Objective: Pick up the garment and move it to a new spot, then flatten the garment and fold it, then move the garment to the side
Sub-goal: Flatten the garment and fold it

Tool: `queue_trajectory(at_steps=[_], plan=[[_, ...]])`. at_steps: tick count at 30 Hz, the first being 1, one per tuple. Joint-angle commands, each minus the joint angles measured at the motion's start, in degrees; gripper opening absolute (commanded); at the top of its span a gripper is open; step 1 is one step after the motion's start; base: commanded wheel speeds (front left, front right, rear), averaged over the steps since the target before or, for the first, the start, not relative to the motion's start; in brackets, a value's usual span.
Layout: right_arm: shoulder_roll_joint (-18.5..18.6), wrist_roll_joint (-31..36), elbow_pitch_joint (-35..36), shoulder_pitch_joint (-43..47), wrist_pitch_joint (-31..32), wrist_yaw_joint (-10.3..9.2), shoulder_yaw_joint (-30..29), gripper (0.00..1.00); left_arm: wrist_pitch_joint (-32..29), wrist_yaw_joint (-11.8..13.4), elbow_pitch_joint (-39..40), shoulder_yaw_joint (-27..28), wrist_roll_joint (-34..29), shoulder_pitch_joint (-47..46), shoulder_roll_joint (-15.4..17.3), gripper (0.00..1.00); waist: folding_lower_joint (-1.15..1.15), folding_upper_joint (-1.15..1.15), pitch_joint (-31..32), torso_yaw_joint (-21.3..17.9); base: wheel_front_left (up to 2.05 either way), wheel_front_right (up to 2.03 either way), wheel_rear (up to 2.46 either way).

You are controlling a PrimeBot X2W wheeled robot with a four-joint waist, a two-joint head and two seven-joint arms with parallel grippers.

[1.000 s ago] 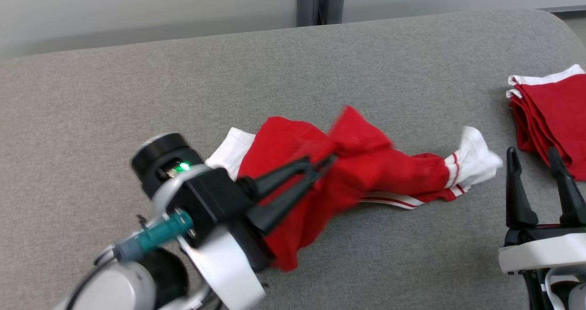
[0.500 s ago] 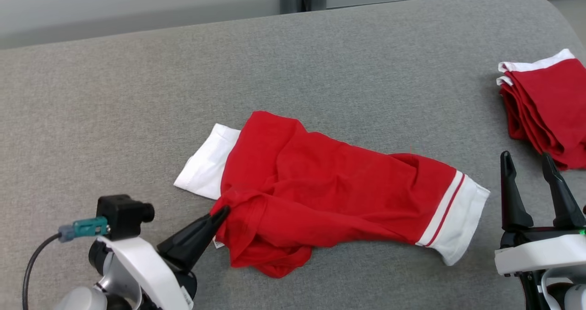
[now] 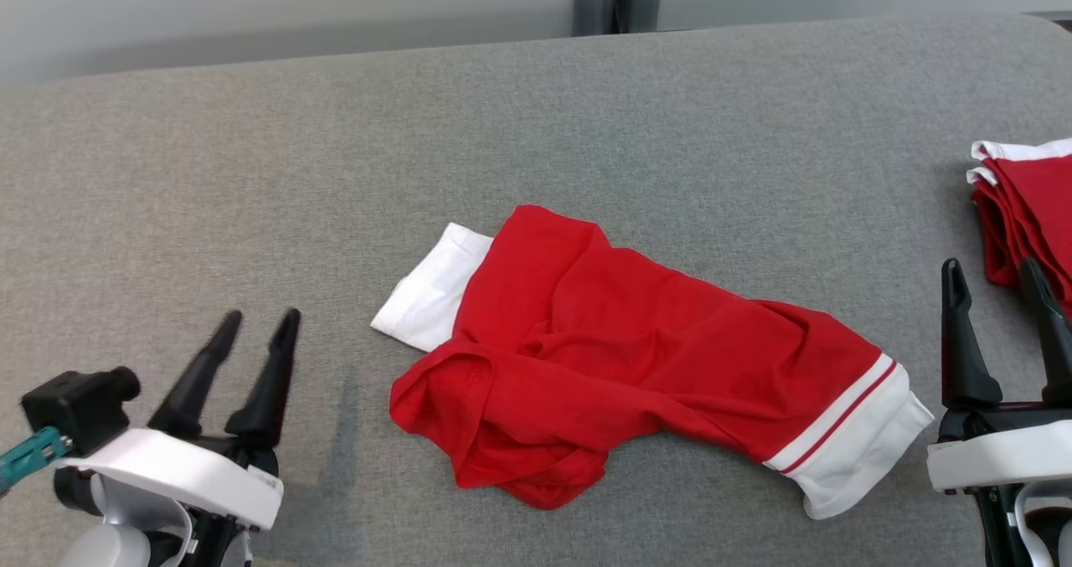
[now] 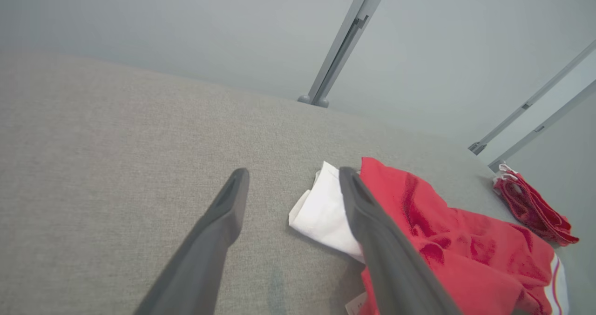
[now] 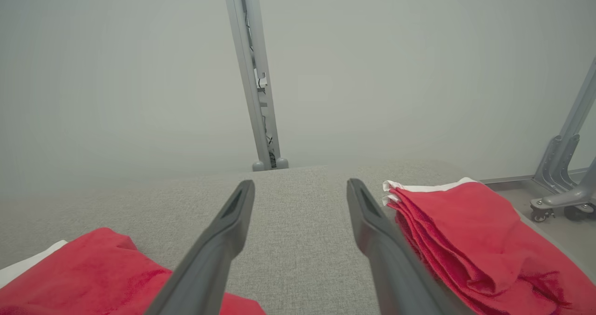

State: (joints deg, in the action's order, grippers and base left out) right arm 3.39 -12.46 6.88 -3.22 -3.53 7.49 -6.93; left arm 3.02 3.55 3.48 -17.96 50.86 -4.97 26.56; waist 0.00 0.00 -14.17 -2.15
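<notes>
Evidently the garment (image 3: pixel 653 366) lies crumpled on the grey cushion (image 3: pixel 335 131), well left of the folded stack (image 3: pixel 1026 198). Its long axis runs slantwise: the plain white band points away from the stack, the striped hem towards it and nearer the robot. Flattening looks to be the step in hand; the bunched near edge needs pinching and drawing out. The left gripper (image 3: pixel 261 316), beyond the garment from the stack, and the right gripper (image 3: pixel 989 265), just before the stack, both gape wide, holding nothing.

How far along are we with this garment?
Looks done: the garment lies on the table with nothing gripping it, so the first move seems finished. In hand: nothing; left gripper and right gripper stand open beside it. Left: it is rumpled, so flattening, folding and shifting it aside, perhaps toward the folded stack.
</notes>
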Motion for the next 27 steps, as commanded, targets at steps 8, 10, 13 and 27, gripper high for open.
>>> queue_trajectory(at_steps=[8,10,13,27], plan=[[0.59,1.7,1.83,0.08,0.92,0.01,0.87,1.0,9.82,10.76,3.35,3.53,-9.22,-0.13,-3.49,1.0,0.0,0.0,2.05,1.39,0.0,0.0,0.0],[0.58,1.94,2.05,0.37,1.09,0.01,1.2,1.0,10.83,12.93,4.54,3.87,-12.11,0.4,-4.06,1.0,0.0,0.0,2.53,1.56,0.0,0.0,0.0],[0.68,2.31,1.96,0.91,1.34,0.01,1.91,1.0,11.73,14.82,6.13,4.21,-16.98,1.18,-4.31,1.0,0.0,0.0,3.26,1.74,0.0,0.0,0.0],[0.94,1.86,0.04,2.78,1.94,0.01,3.44,1.0,12.09,8.82,-0.2,2.87,-22.26,2.76,-2.4,1.0,0.0,0.0,6.12,2.09,0.0,0.0,0.0]])
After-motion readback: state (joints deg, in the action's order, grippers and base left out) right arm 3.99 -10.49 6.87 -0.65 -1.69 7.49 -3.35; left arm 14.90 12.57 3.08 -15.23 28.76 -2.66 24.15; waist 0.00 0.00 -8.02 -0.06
